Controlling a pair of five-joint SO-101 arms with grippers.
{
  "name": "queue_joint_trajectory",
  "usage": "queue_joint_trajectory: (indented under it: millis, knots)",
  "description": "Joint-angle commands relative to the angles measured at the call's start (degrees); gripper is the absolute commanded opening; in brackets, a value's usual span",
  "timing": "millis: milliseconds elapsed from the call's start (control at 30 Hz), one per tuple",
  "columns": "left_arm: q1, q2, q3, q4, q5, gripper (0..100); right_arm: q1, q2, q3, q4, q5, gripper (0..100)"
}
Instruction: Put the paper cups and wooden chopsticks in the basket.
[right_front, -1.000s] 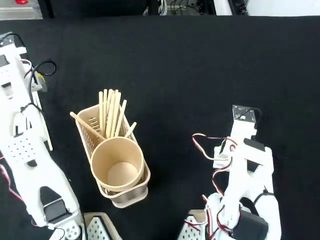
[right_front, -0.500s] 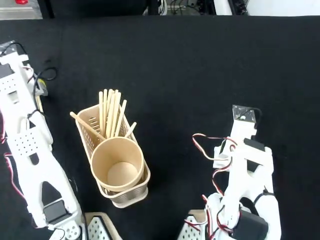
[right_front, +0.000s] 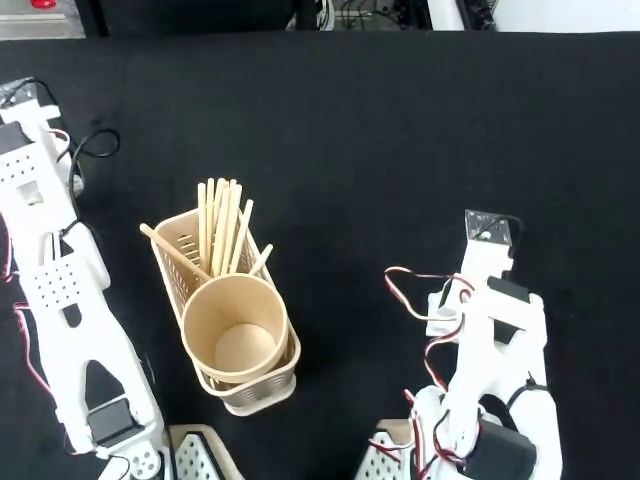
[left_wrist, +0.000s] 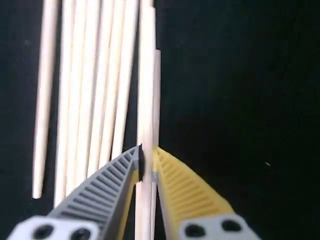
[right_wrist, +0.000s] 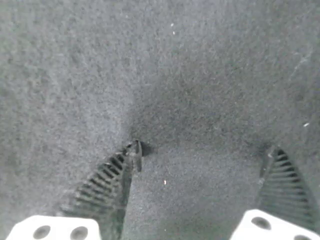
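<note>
The slotted beige basket (right_front: 262, 392) stands left of the table's middle. A paper cup (right_front: 235, 325) sits in its near end and several wooden chopsticks (right_front: 220, 225) stand upright in its far end. Along the table's left edge stretches my left arm (right_front: 50, 270). Its gripper (left_wrist: 146, 155) is shut on a wooden chopstick (left_wrist: 146, 90), with a second stick pressed close beside it. Several more loose chopsticks (left_wrist: 85, 85) lie side by side on the black cloth next to it. My right gripper (right_wrist: 203, 149) hangs open just over bare cloth, holding nothing.
My right arm (right_front: 495, 320) sits at the near right, away from the basket. The black cloth (right_front: 400, 130) stretches bare across the middle and far side. Cables and equipment line the far edge.
My left arm has shifted slightly towards the near side, and the chopsticks seen beside it earlier are now covered by it. The right arm, basket and cup have not moved.
</note>
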Motion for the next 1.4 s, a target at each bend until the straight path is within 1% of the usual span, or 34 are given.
queue_joint_trajectory:
  millis: [0, 267, 433, 500, 667, 833, 967, 1100, 1267, 1367]
  knots:
    - [1.27, -5.8, -4.0, 1.85, 0.0, 3, 0.62, -0.75, 0.22, 0.0, 0.35, 38.2]
    - [0.75, -14.77, 5.05, 1.93, 0.0, 3, 0.62, -0.75, 0.22, 0.0, 0.35, 38.2]
    - [1.27, -26.9, 15.08, 2.02, 3.16, 3, 0.62, -0.75, 0.22, 0.0, 0.35, 38.2]
    - [2.33, -34.11, 22.73, 2.02, 3.34, 3, 0.62, -0.75, 0.22, 0.0, 0.35, 38.2]
    - [7.16, -57.32, 47.34, 0.79, 3.08, 3, 0.62, -0.75, 0.22, 0.0, 0.35, 38.2]
    - [8.84, -76.75, 69.85, -11.25, 2.99, 3, 0.62, -0.75, 0.22, 0.0, 0.35, 38.2]
    - [9.19, -93.63, 86.11, -20.75, -1.32, 3, 0.62, -0.75, 0.22, 0.0, 0.35, 38.2]
    - [9.98, -113.32, 100.79, -30.07, -2.2, 3, 0.62, -0.75, 0.22, 0.0, 0.35, 38.2]
    - [17.45, -141.71, 117.23, -41.67, -2.02, 3, 0.62, -0.75, 0.22, 0.0, 0.35, 38.2]
    - [24.57, -158.07, 126.81, -53.01, -2.02, 3, 0.62, -0.75, 0.22, 0.0, 0.35, 38.2]
